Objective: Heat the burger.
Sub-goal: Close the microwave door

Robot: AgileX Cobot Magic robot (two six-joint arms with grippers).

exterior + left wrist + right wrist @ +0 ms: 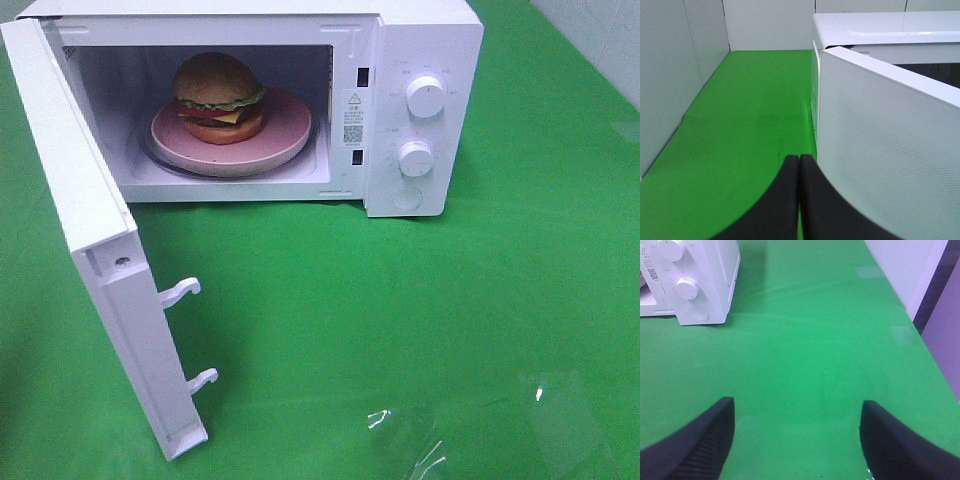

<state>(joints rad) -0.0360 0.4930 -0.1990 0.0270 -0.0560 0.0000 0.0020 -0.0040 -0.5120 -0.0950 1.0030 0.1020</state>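
The burger (220,95), with a golden-brown bun, lettuce, tomato and cheese, sits on a pink plate (285,135) inside the white microwave (425,40). The microwave door (90,230) stands wide open toward the front left. In the left wrist view my left gripper (799,165) is shut with nothing in it, close to the outer face of the door (890,150). My right gripper (797,425) is open and empty over the green table, some way from the microwave's knob panel (687,287). Neither gripper shows in the exterior high view.
Two latch hooks (180,291) stick out of the door's inner edge. Two white knobs (426,96) and a button sit on the microwave's right panel. Grey walls (670,75) border the green table (400,300) on the left, and the table edge (920,335) runs on the right.
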